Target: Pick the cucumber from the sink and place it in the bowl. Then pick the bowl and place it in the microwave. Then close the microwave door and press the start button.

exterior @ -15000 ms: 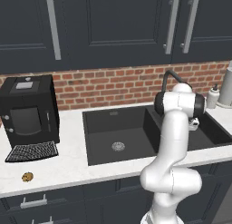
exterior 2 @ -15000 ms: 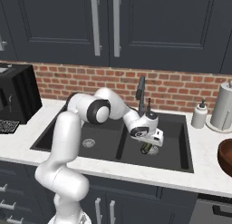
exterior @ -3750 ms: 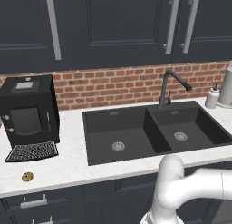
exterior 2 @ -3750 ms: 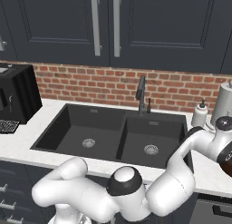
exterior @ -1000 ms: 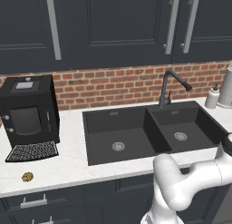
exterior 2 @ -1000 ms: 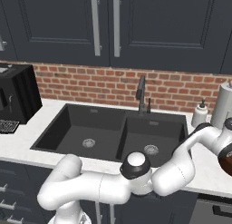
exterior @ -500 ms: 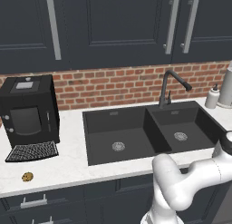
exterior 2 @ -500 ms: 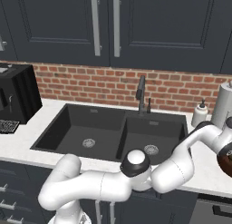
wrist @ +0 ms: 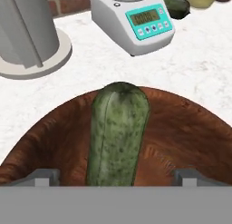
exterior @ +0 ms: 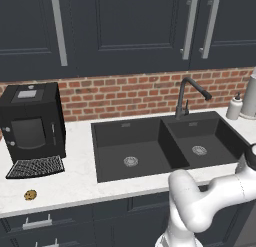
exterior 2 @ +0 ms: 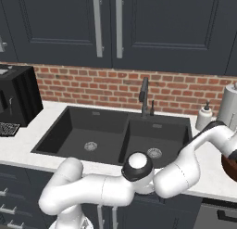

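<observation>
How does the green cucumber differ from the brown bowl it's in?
The cucumber is long, narrow and dark green with a mottled skin; the bowl is round, wide and reddish-brown with a wood-like grain. The cucumber is solid and lies inside, while the bowl is hollow and holds it, standing on the white counter. The cucumber reaches to the bowl's far rim. Only the cucumber sits between the open gripper's fingertips.

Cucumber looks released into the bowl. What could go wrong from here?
The cucumber stands between the open gripper fingertips, so lifting out could drag or tip it. The kitchen scale and grey stand sit near the bowl; grabbing its rim may knock them.
</observation>
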